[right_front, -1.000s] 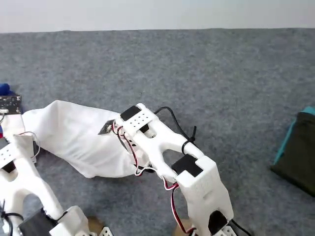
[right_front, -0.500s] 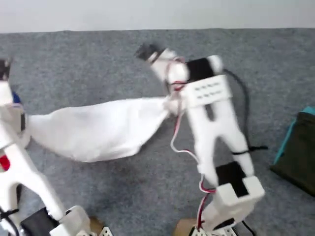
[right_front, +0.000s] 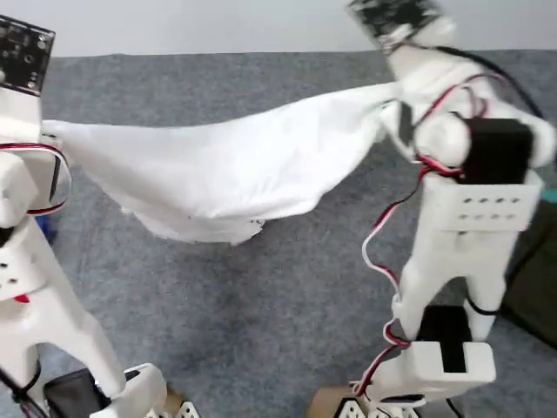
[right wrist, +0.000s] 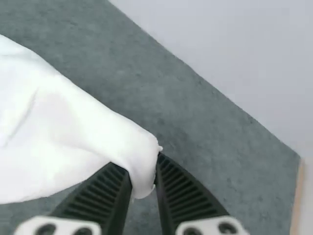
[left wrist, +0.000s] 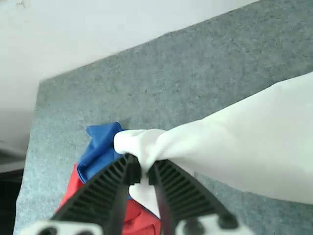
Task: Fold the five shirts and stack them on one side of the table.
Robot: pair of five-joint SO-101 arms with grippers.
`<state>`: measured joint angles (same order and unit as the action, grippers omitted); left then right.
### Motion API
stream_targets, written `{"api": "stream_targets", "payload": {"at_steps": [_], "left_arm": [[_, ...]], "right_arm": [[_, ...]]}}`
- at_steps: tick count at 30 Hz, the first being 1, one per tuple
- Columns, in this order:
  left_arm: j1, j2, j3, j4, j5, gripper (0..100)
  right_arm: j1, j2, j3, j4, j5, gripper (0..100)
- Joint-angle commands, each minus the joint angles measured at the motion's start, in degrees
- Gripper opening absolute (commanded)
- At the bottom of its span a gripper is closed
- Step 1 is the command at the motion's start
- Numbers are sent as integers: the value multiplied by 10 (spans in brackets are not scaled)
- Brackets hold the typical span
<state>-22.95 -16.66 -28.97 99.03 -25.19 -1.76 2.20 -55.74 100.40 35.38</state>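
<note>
White shirt (right_front: 235,174) stretched in the air between two raised arms, above the grey surface (right_front: 261,331), its upper edge taut from end to end and its middle sagging in a loose, rounded belly. Left end effector (left wrist: 139,174) pressed together on a bunched corner of the cloth, the ribbed black fingers (left wrist: 110,188) pinching a small rolled fold, with the rest of the fabric fanning away from the grip. Right end effector (right wrist: 143,178) likewise clamped on the opposite bunched corner, a rounded lump of white cloth squeezed between the two ridged fingers (right wrist: 105,191) and spilling out above them. In the high view, left arm (right_front: 26,218) upright at the near left edge, right arm (right_front: 470,200) upright at the near right, red and white cables (right_front: 383,252) looping down its side. Beneath the left grip, in the left wrist view, blue garment (left wrist: 100,142) lying crumpled on the surface, touching red garment (left wrist: 73,188) just beside it. At the far right edge of the high view, dark garment (right_front: 540,287) with a teal border, resting on the surface partly behind the right arm, well apart from the blue and red pair. Pale wall (right_front: 218,26) along the far side of the surface.
</note>
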Motion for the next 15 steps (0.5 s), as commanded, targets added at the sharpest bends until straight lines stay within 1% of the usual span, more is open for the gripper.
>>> {"api": "stream_targets", "payload": {"at_steps": [1,10,15], "left_arm": [[1,-17,-25,6,1,5],[5,-17,-23,15,1,5],[47,-17,-22,15,1,5]], "right_arm": [[42,-32,-27,18,4,12],[71,-49,-64,15,56,12],[106,-57,-110,15,61,12]]}}
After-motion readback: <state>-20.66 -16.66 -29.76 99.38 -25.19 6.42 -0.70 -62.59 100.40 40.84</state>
